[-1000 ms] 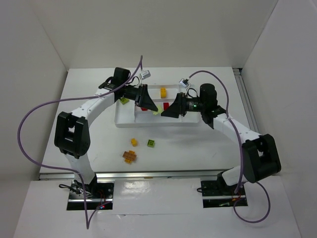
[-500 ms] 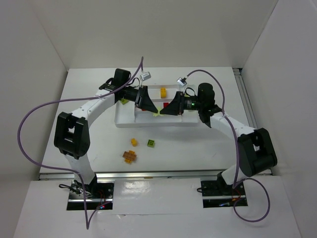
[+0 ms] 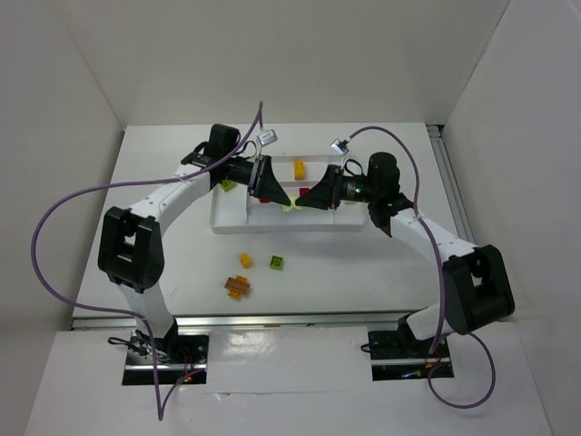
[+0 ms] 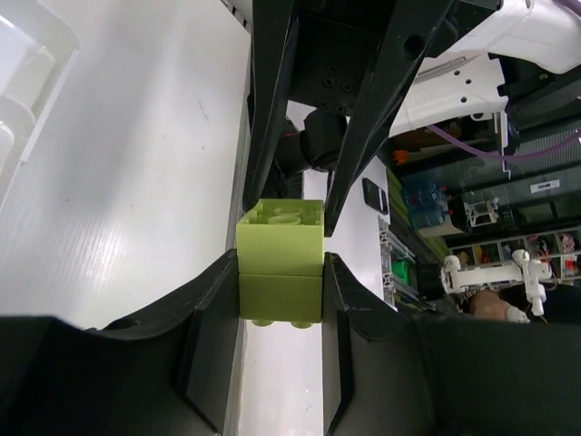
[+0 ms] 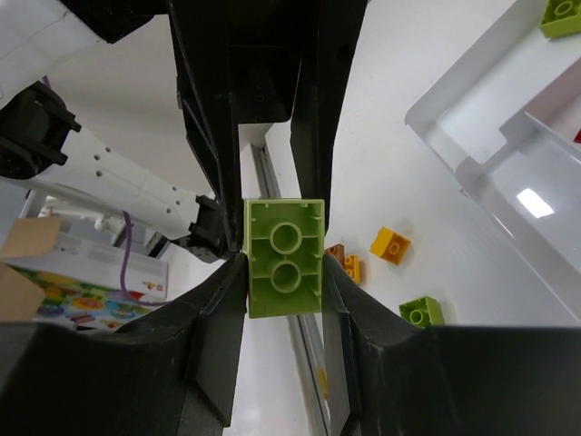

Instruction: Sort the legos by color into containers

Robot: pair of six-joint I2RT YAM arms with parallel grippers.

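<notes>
A pale green lego pair (image 4: 280, 263), two bricks stacked, hangs over the white tray's containers (image 3: 227, 222). My left gripper (image 4: 280, 272) is shut on the brick whose studs point toward me. The right gripper's fingers (image 4: 272, 118) reach in from the far side onto the other brick. In the right wrist view my right gripper (image 5: 283, 263) is shut on the pair (image 5: 283, 257), whose hollow underside faces the camera. From above, the left gripper (image 3: 278, 201) and the right gripper (image 3: 300, 204) meet tip to tip at the pair (image 3: 289, 208).
In the tray lie a yellow lego (image 3: 299, 169), a green one (image 3: 226, 185) and a red one (image 3: 304, 193). On the table in front of it sit a yellow lego (image 3: 245, 260), a green lego (image 3: 276, 262) and an orange cluster (image 3: 236, 287).
The right gripper stayed at the left gripper's tips and went from open to shut on the pale green pair. The left arm held still.
</notes>
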